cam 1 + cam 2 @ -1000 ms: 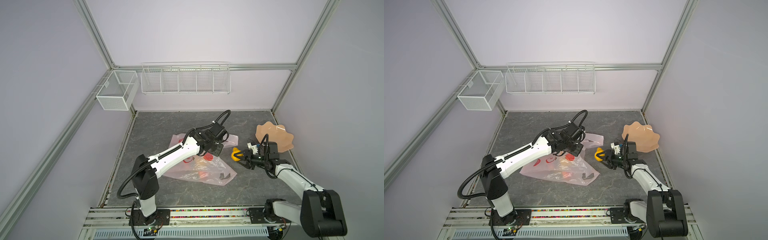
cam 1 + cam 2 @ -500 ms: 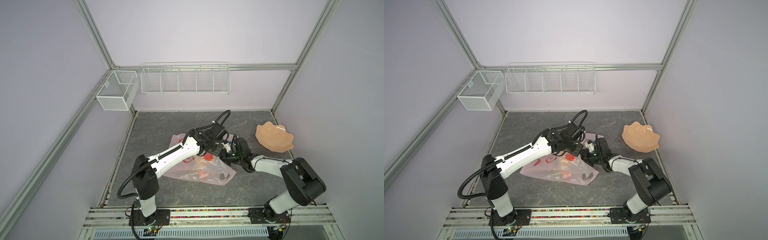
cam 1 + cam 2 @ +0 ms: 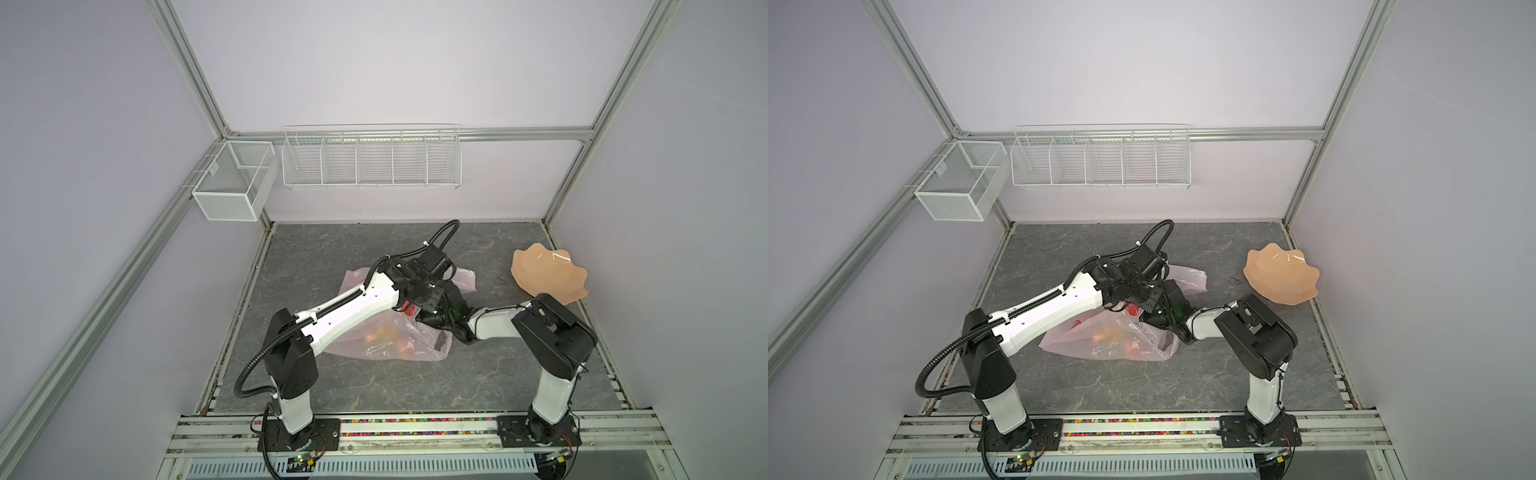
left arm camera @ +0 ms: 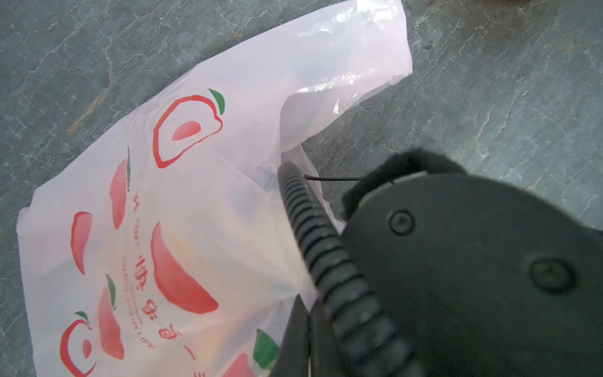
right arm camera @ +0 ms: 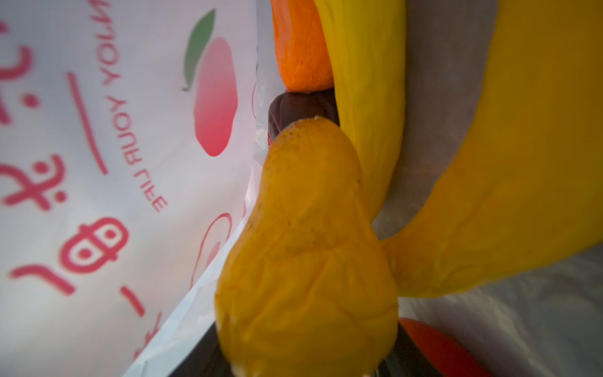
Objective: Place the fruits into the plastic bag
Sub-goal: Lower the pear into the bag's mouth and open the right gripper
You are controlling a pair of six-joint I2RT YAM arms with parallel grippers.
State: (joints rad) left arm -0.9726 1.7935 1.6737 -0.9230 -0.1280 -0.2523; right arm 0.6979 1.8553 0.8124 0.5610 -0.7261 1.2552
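Grey tabletop (image 3: 374,382): left gripper (image 3: 426,293) pinches plastic bag (image 3: 386,345) rim; right gripper (image 3: 422,322) (opening indeterminate) inside, withdrawal could drag fruits (image 5: 306,261) out

left arm (image 3: 357,297), right arm (image 3: 496,324) wearing white shells, black joints (image 3: 291,357) bulging, ribbed black hose (image 4: 313,235) hanging off, screws (image 4: 402,222) dotting black housing (image 4: 456,310)

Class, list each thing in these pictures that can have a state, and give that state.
plastic bag: lying on the table, mouth lifted open
fruits: inside the bag
left gripper: jaws shut on the bag's edge
right gripper: inside the bag, grip unclear
plate: empty
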